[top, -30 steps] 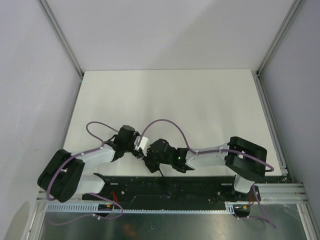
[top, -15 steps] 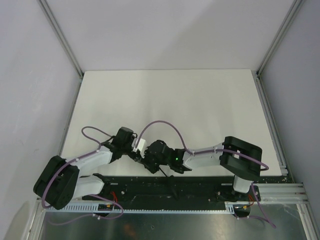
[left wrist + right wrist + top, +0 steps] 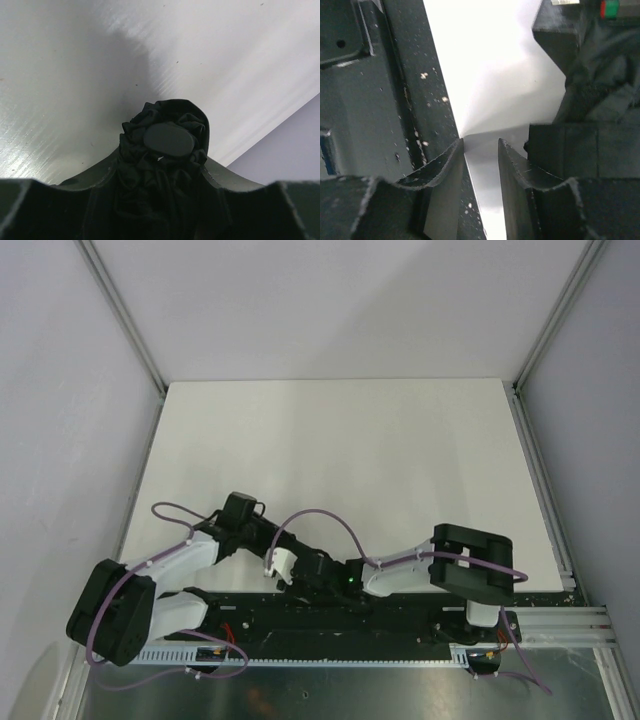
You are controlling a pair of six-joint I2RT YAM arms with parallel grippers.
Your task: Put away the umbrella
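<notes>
The umbrella (image 3: 169,140) is a folded bundle of black fabric with an oval black end cap, seen end-on in the left wrist view. My left gripper (image 3: 162,167) is shut on it, one finger on each side of the bundle. In the top view the left gripper (image 3: 282,565) is at the table's near edge, and the umbrella is mostly hidden among the black gripper parts. My right gripper (image 3: 318,576) sits just right of it. In the right wrist view the right gripper (image 3: 481,145) has a narrow empty gap between its fingers. Black umbrella fabric (image 3: 600,85) shows at that view's right.
The white table (image 3: 330,440) stretches away behind the grippers. The black base rail (image 3: 350,612) runs along the near edge, right below both grippers, and shows at the left of the right wrist view (image 3: 395,100). Purple cables (image 3: 320,515) arch over the wrists. Grey walls enclose the table.
The right gripper has moved toward the near edge, down to the black rail, with the umbrella still in the left gripper. The left wrist has swung so its gripper points right.
</notes>
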